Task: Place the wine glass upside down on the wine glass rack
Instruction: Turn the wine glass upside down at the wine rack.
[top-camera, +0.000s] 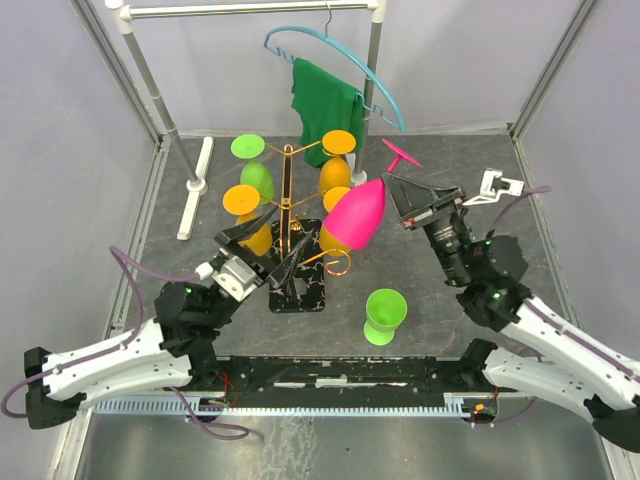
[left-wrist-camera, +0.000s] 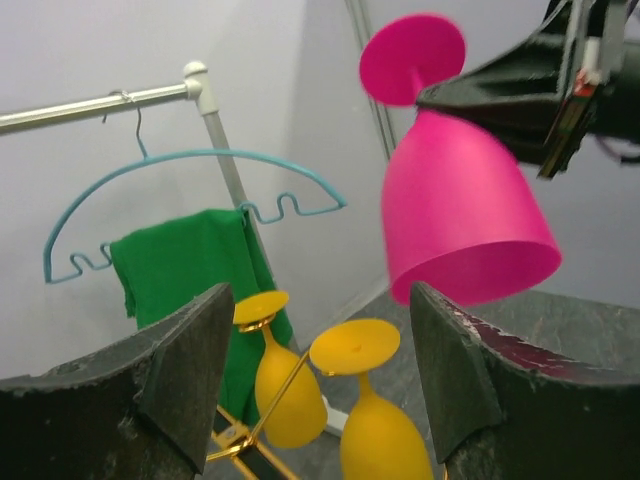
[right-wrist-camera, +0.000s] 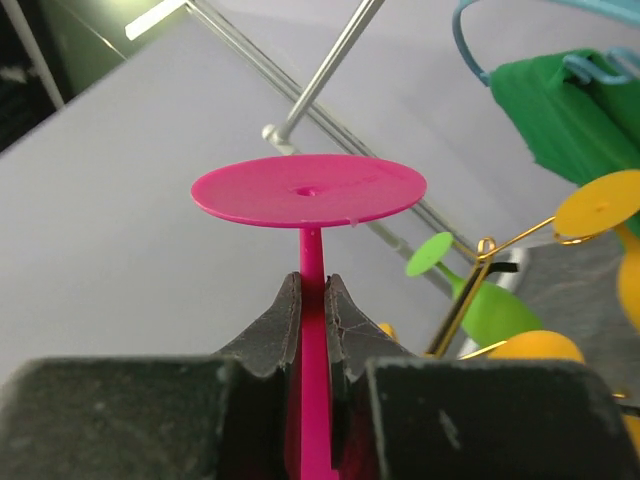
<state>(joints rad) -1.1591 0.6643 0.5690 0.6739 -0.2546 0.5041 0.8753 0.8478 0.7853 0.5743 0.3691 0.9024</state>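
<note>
While the right gripper (right-wrist-camera: 312, 300) pinches the pink glass (top-camera: 357, 213) by its stem near the rack (top-camera: 287, 190), the left gripper (top-camera: 265, 250) is wide open, holding nothing.

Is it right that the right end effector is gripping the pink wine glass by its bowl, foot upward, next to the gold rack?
Not quite. The right end effector is shut on the pink wine glass by its stem, just under the foot, not by the bowl; the right wrist view shows this. The rest holds: the foot points upward and the glass is next to the gold rack.
</note>
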